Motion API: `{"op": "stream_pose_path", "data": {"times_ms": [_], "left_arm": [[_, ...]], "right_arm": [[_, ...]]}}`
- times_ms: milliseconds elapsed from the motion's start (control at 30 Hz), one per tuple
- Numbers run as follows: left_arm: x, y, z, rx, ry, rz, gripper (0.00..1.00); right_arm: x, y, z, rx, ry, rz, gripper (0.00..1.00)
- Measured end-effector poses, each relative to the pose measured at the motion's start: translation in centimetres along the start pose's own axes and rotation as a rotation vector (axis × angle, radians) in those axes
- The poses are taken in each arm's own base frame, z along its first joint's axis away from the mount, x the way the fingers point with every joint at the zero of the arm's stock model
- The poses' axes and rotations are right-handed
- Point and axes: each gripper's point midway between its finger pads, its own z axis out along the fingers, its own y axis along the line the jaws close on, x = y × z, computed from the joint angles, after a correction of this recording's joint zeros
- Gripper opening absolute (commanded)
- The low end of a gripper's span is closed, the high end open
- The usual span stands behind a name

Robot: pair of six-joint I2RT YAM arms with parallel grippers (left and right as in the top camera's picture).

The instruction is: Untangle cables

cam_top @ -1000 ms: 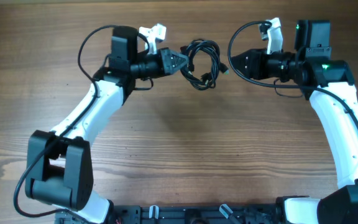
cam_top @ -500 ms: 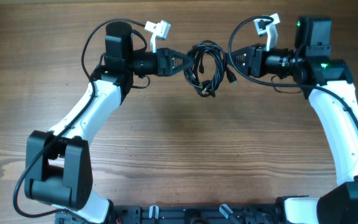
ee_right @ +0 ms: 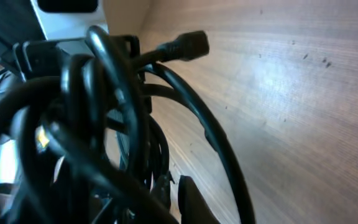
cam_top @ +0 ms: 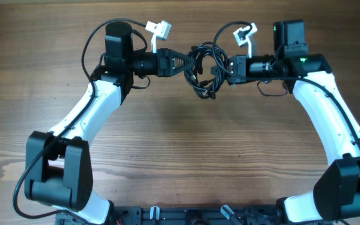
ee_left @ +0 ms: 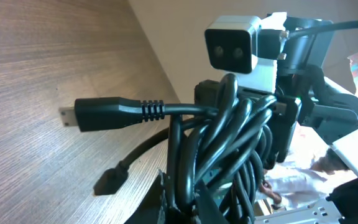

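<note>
The cables [cam_top: 204, 70] are a tangled bundle of thin black cords hanging between my two grippers, above the far middle of the table. My left gripper [cam_top: 187, 63] is shut on the bundle's left side. In the left wrist view the cables [ee_left: 229, 143] rise out of the left gripper [ee_left: 182, 208], and a silver-tipped plug [ee_left: 98, 115] sticks out to the left. My right gripper [cam_top: 222, 67] is shut on the bundle's right side. Looped cables [ee_right: 98, 106] fill the right wrist view beside the right gripper [ee_right: 176, 194]. The strand it pinches is hidden.
The wooden table [cam_top: 186, 144] lies below the bundle. Both white arms reach in from the near corners. A black rail [cam_top: 192, 215] runs along the near edge. A second plug [ee_left: 107, 180] dangles high above the wood. The right wrist's camera [ee_left: 232, 43] faces the left one closely.
My right arm has moved left up to the bundle and its jaws have closed there. The left gripper shifted slightly right with the cables earlier, then stayed still.
</note>
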Motion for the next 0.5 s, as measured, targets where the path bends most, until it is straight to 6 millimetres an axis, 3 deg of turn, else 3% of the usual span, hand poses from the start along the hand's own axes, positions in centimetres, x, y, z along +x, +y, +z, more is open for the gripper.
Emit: {"op": "stream_pose_path", "data": {"times_ms": [67, 133, 233, 300, 500], "left_arm": [[-0.1, 0.2, 0.0, -0.009, -0.007, 0.000, 0.04], [-0.1, 0.2, 0.2, -0.013, -0.007, 0.000, 0.04], [0.1, 0.3, 0.3, -0.019, -0.005, -0.008, 0.04], [0.2, 0.7, 0.3, -0.036, -0.004, -0.031, 0.04], [0.9, 1.2, 0.3, -0.059, 0.014, -0.074, 0.04]], "right_arm": [[-0.6, -1.3, -0.4, 0.065, -0.027, 0.009, 0.04], [-1.5, -3.8, -1.6, 0.186, -0.073, 0.040, 0.04], [-3.0, -5.7, -3.6, 0.288, -0.153, 0.053, 0.04], [-5.1, -5.2, -5.6, 0.329, -0.251, 0.019, 0.04], [-7.6, -3.2, -9.8, 0.450, -0.430, -0.003, 0.04]]}}
